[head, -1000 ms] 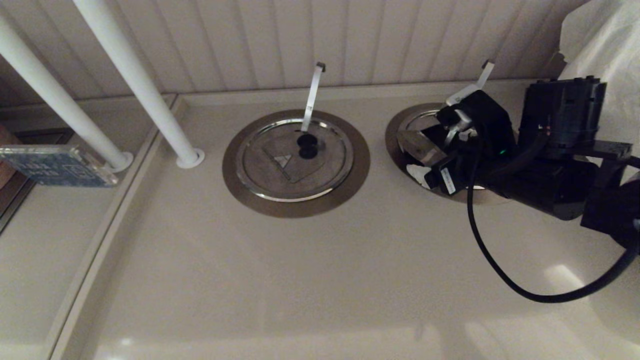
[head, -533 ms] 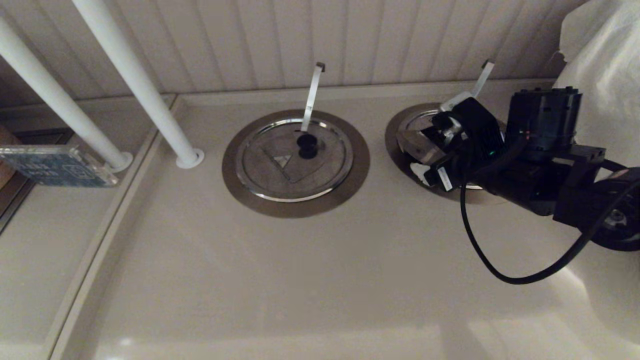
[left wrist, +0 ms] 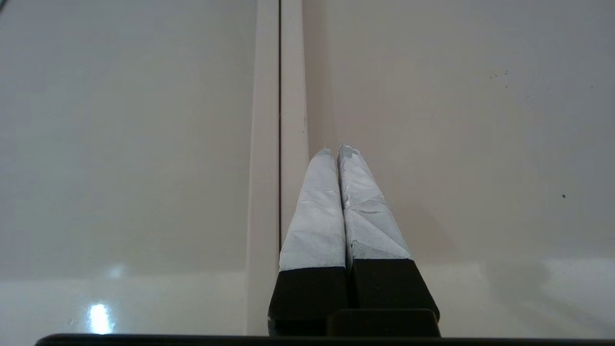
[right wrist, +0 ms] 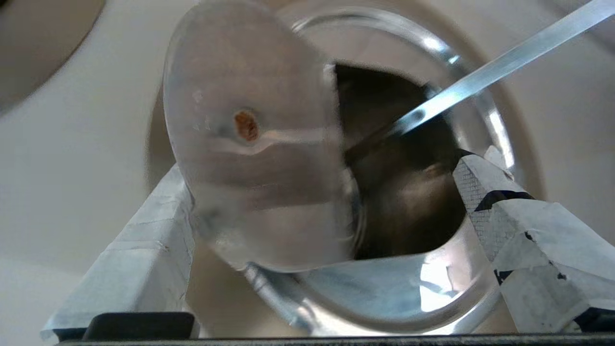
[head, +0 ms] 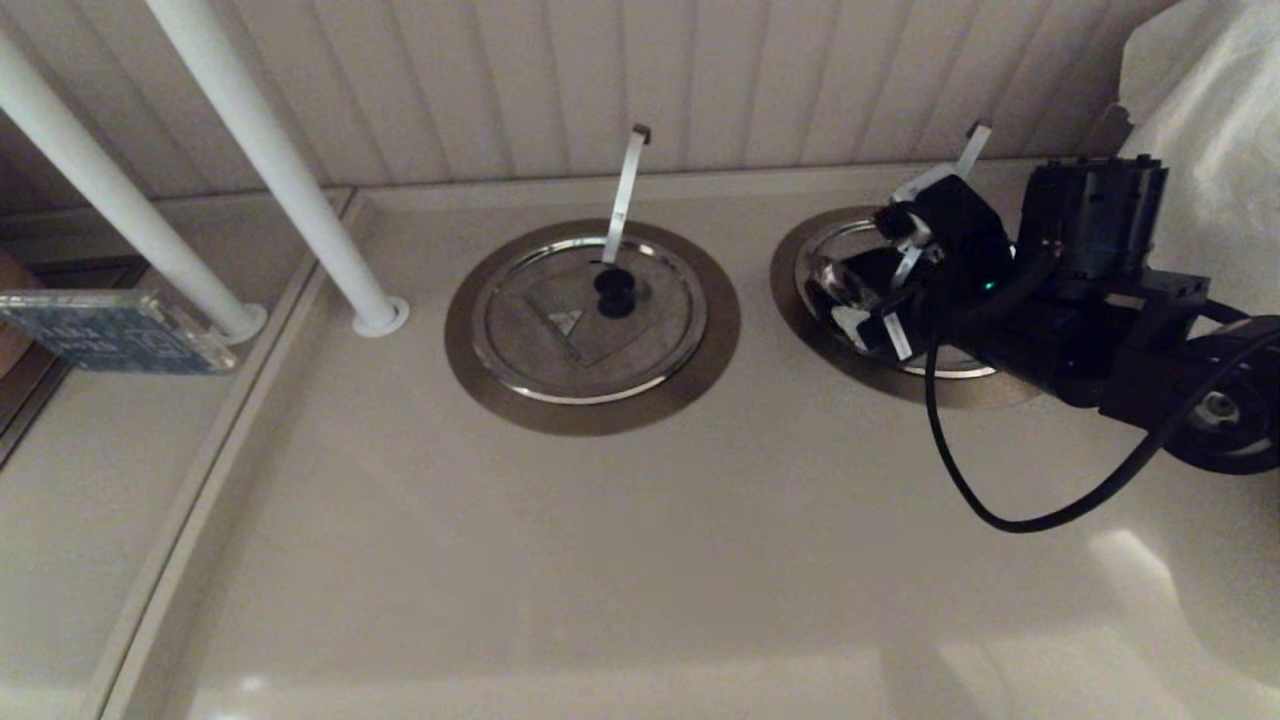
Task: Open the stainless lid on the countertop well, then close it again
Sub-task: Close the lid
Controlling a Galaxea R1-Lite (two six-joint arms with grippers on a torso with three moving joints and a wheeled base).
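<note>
stainless lid (right wrist: 254,158), brushed flap tilted up over dark round well (right wrist: 403,178)

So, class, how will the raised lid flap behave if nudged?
The flap looks polished steel: probably stiff, slippery. Standing tilted between right gripper's open jaws, it would likely swing shut over the well. Left gripper idles shut.

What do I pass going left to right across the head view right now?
Blue card → two white poles → closed twin lid with black knob → stainless lid, flap raised over the countertop well → right gripper, fingers spread.
</note>
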